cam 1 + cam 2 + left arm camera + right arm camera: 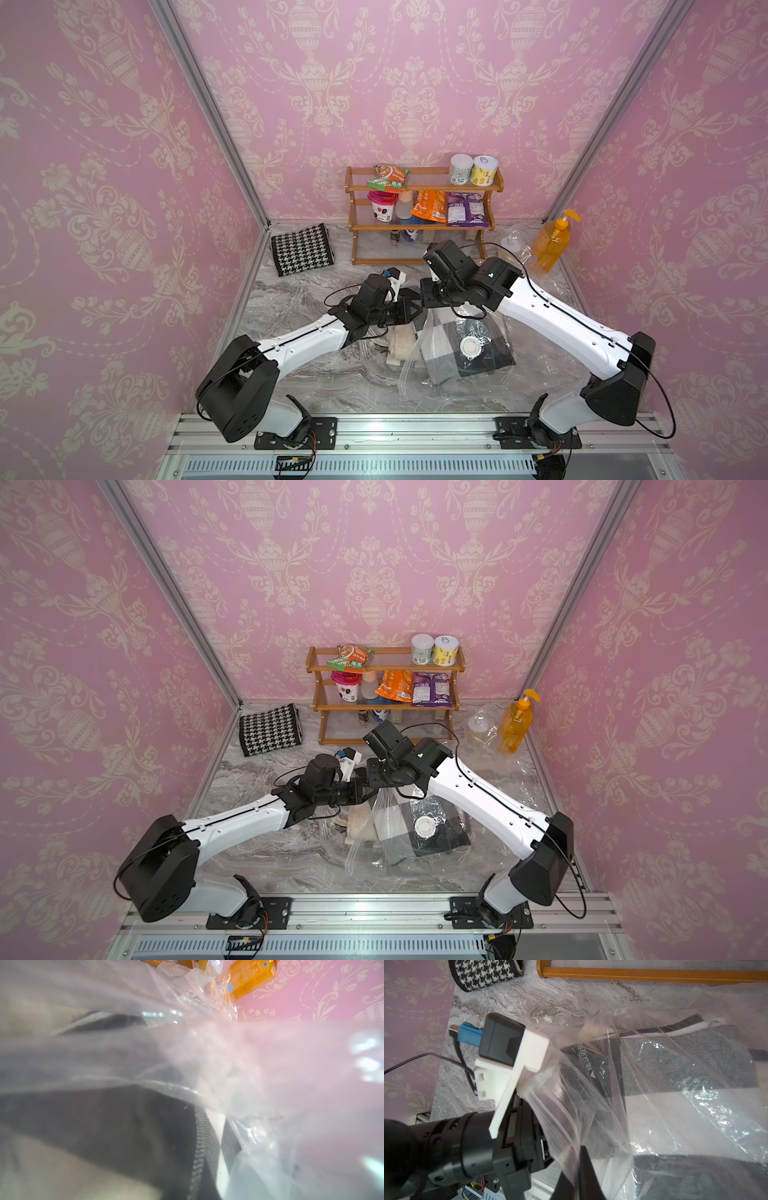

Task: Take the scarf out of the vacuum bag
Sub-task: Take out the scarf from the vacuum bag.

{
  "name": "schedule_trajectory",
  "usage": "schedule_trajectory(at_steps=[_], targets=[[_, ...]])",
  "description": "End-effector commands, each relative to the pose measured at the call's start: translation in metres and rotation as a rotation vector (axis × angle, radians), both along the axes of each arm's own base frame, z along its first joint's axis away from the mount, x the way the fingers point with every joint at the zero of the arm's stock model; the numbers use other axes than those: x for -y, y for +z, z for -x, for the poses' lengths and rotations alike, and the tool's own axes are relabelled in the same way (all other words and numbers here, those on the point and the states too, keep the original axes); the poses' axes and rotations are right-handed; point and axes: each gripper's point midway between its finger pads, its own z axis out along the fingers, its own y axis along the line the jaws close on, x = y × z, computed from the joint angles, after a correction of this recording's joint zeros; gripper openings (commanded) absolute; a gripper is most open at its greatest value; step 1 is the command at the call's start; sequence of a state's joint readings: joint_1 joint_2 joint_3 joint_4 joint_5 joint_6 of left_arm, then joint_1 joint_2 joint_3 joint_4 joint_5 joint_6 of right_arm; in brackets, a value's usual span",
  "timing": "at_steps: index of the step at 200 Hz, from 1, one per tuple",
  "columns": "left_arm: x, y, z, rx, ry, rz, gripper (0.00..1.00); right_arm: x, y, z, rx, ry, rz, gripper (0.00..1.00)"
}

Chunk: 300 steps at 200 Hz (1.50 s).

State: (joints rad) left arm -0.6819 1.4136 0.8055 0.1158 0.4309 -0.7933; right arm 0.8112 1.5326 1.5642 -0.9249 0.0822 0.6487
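The vacuum bag (409,376) lies crumpled at the table's front middle, its white valve cap (471,345) facing up. Inside it lies the scarf (440,359), a black, white, grey and beige check. My right gripper (579,1160) is shut on the clear plastic of the bag's rim and holds it raised. My left gripper (417,309) reaches in under that lifted plastic, right next to the right gripper (424,291). Plastic drapes over the left wrist view, where the scarf's weave (205,1147) shows close up. The left jaws are hidden there.
A wooden rack (419,226) of snacks and cans stands at the back. A folded houndstooth cloth (302,248) lies back left. An orange pump bottle (552,245) and more clear plastic (513,245) sit back right. A beige part of the scarf lies at the bag's left end.
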Motion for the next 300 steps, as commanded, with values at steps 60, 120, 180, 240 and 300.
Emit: schedule_trajectory(at_steps=[60,120,180,240,300], targets=[[-0.031,0.031,0.013,0.080,0.027,-0.090,0.00,-0.010,0.010,-0.021,0.053,-0.022,-0.024,0.08],[-0.074,0.011,0.029,0.067,0.091,-0.238,0.00,-0.022,-0.009,-0.035,0.030,-0.030,0.021,0.07],[-0.123,0.000,0.042,0.038,0.159,-0.447,0.00,-0.023,-0.020,-0.043,0.063,-0.025,0.042,0.07],[-0.172,-0.022,0.039,-0.052,0.277,-0.666,0.00,-0.024,-0.006,-0.061,0.207,0.015,0.106,0.08],[-0.204,-0.019,0.036,-0.093,0.377,-0.778,0.00,-0.037,-0.023,-0.074,0.208,0.056,0.157,0.08]])
